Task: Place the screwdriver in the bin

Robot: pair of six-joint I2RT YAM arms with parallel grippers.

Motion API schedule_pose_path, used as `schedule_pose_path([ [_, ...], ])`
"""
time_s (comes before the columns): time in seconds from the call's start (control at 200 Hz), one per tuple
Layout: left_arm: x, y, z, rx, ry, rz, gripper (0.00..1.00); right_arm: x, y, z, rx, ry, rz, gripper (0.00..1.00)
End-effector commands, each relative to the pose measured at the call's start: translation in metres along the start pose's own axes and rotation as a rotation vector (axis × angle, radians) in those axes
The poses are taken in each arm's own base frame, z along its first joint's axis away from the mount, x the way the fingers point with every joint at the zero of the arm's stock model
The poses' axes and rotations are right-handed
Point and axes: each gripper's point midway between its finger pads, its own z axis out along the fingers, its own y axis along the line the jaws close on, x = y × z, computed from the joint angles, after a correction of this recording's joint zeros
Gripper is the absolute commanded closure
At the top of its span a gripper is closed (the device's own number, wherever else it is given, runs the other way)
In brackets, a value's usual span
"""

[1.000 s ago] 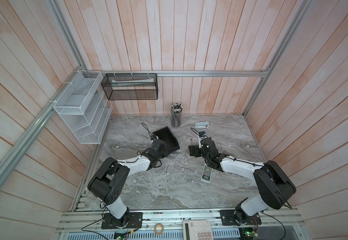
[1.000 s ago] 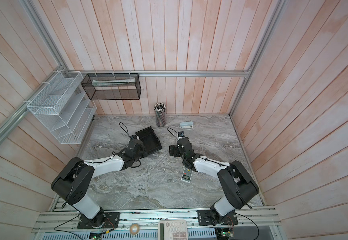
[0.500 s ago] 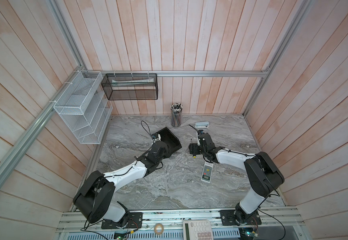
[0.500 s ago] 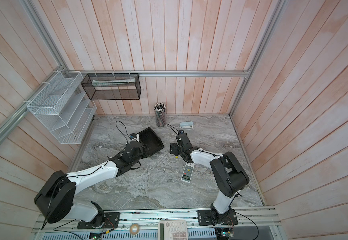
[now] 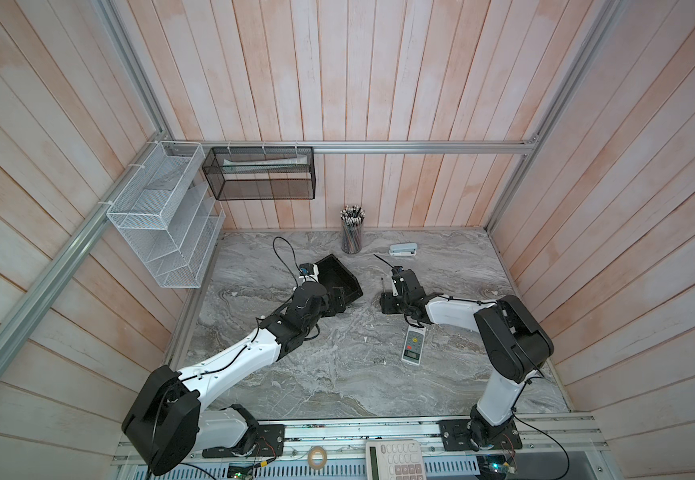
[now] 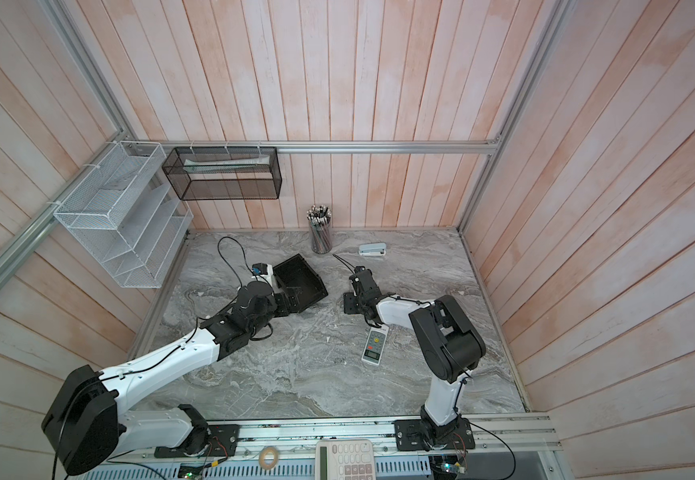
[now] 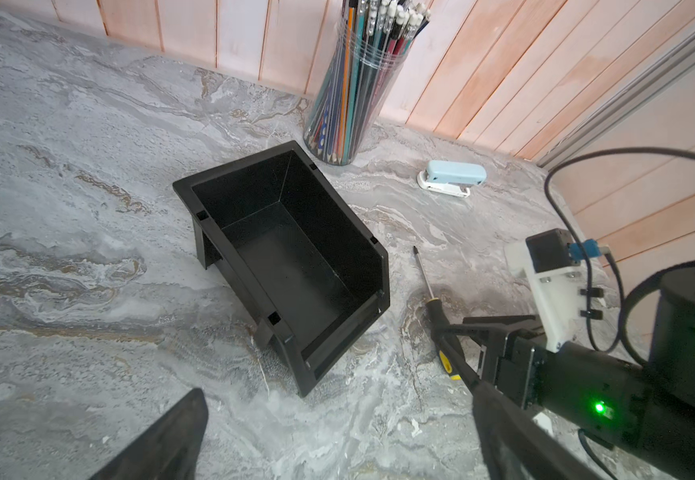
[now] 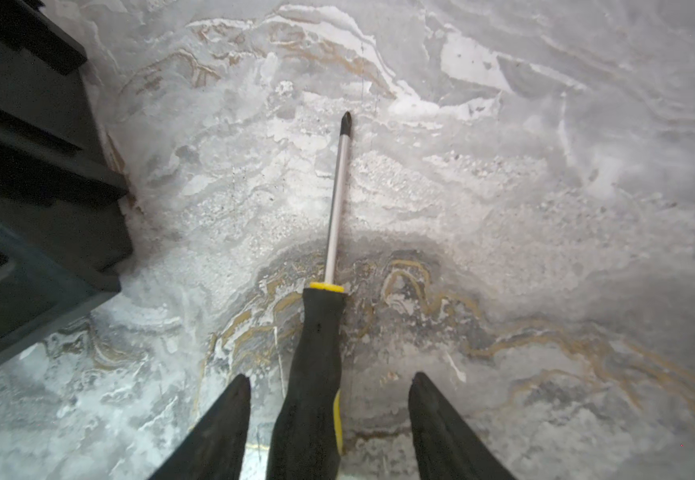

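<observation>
The screwdriver (image 8: 323, 332), black-handled with yellow trim and a thin metal shaft, lies flat on the marble table. Its handle sits between the fingers of my right gripper (image 8: 331, 376), which is open with a gap on each side. In the left wrist view the screwdriver (image 7: 431, 291) lies just beside the bin (image 7: 292, 266). In both top views the black, empty bin (image 5: 339, 276) stands left of centre. My left gripper (image 5: 337, 301) is wide open at the bin's low front lip and holds nothing. The right gripper (image 5: 388, 302) rests low on the table to the bin's right.
A cup of pencils (image 5: 352, 232) and a pale blue stapler (image 5: 403, 249) stand by the back wall. A white remote (image 5: 413, 347) lies near the right arm. A black mesh basket (image 5: 260, 178) and a white wire rack (image 5: 163, 220) hang on the walls.
My left gripper has opened wide and its arm has drawn back a little from the bin. The right gripper has stayed in about the same spot, and its fingers are open around the screwdriver handle.
</observation>
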Motion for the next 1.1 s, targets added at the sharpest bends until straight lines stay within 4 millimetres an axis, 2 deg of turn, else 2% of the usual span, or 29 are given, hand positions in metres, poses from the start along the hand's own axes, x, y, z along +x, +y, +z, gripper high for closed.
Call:
schedule_pose_path([
  [0.0, 0.017, -0.001, -0.003, -0.001, 0.085, 0.093, 0.00, 0.009, 0.003, 0.006, 0.019, 0.036, -0.012, 0.44],
  [0.17, 0.018, -0.011, -0.014, 0.063, 0.080, 0.175, 0.00, 0.009, 0.001, 0.006, 0.056, 0.032, -0.026, 0.59],
  [0.225, 0.015, -0.017, -0.020, 0.099, 0.073, 0.203, 0.00, 0.009, 0.001, 0.005, 0.069, 0.031, -0.038, 0.71],
  [0.285, 0.016, -0.024, -0.025, 0.143, 0.080, 0.242, 0.00, 0.009, 0.000, 0.005, 0.081, 0.035, -0.047, 0.77],
  [0.35, 0.016, -0.031, -0.029, 0.177, 0.099, 0.273, 0.00, 0.010, -0.002, 0.004, 0.091, 0.037, -0.053, 0.92],
  [0.44, 0.015, -0.037, -0.032, 0.198, 0.128, 0.290, 0.00, 0.008, -0.004, -0.001, 0.104, 0.028, -0.067, 0.98],
  [0.595, 0.014, -0.040, -0.040, 0.211, 0.156, 0.297, 0.00, -0.008, -0.001, -0.022, 0.094, -0.021, -0.102, 0.99],
  [0.775, 0.002, -0.036, -0.056, 0.176, 0.164, 0.327, 0.00, -0.042, 0.014, -0.054, 0.046, -0.108, -0.114, 0.99],
  [0.93, -0.012, -0.027, -0.067, 0.119, 0.131, 0.383, 0.00, -0.075, 0.048, -0.079, -0.088, -0.187, -0.118, 0.98],
  [1.095, -0.025, -0.012, -0.076, 0.088, 0.071, 0.365, 0.00, -0.106, 0.099, -0.098, -0.264, -0.262, -0.132, 0.98],
])
